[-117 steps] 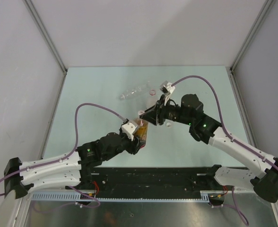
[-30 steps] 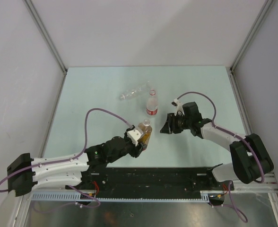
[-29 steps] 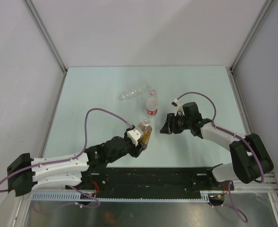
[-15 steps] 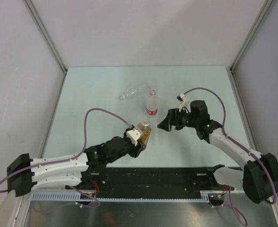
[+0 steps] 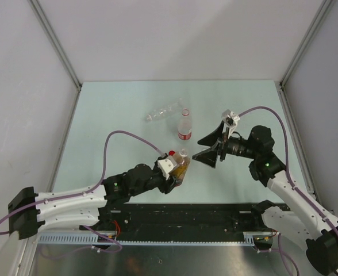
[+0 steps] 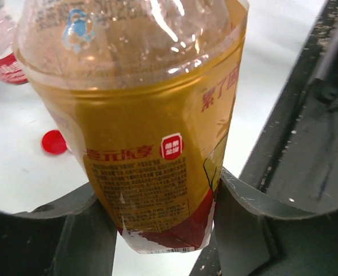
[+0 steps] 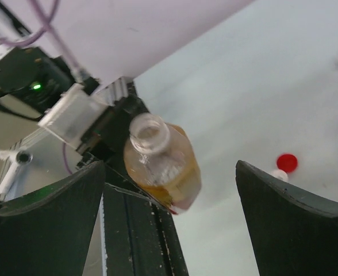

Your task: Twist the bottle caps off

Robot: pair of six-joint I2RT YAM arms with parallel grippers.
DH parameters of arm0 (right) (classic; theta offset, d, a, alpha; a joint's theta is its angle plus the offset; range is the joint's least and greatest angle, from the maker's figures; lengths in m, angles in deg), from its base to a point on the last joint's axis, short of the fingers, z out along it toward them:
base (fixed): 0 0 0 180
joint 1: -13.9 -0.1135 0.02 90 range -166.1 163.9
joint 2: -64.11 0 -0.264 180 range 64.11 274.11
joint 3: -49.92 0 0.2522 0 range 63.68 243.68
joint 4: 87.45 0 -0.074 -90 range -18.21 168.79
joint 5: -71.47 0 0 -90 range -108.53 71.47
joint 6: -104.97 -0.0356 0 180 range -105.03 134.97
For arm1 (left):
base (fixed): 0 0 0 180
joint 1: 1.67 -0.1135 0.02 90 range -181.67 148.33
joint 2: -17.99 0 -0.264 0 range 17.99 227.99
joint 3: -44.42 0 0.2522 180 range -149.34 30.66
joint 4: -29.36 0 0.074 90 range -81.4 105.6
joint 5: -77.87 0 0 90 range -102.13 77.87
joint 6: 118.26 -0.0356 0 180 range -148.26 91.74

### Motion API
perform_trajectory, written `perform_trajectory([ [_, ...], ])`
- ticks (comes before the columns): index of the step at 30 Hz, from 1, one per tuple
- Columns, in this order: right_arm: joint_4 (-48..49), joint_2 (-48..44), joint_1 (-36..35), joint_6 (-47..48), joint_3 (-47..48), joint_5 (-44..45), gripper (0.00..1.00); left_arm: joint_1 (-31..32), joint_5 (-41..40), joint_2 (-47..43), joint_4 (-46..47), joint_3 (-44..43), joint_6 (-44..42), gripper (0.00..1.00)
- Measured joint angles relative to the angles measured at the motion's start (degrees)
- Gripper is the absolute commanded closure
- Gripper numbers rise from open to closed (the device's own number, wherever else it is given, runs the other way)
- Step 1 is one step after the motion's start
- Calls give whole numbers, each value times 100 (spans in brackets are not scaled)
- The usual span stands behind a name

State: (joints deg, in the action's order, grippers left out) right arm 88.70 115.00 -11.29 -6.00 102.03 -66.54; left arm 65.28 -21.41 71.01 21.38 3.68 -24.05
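Left gripper [image 5: 176, 172] clamped on amber bottle [image 6: 152, 144], bottle tilted, near front of table [image 5: 111, 126]. Bottle mouth bare, so that cap is off. Right gripper [image 5: 199, 148] spread wide, empty, just beside the neck. Red cap [image 7: 287, 163] loose on table, what looks like a white cap [image 7: 279, 174] against it. Red-label bottle [image 5: 184, 127] upright, crinkled bottle [image 5: 162, 111] lying beyond it. Their tops too small to judge, so possibly work left there
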Motion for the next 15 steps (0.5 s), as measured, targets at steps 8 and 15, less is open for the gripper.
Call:
perform_trajectory([
  [8,605,79,-697,28,0,-396,4,0,1150,-57,2,-111,-164,95],
  [15,625,286,-1073,188,2,-376,27,0,1497,-302,2,-116,-170,94],
])
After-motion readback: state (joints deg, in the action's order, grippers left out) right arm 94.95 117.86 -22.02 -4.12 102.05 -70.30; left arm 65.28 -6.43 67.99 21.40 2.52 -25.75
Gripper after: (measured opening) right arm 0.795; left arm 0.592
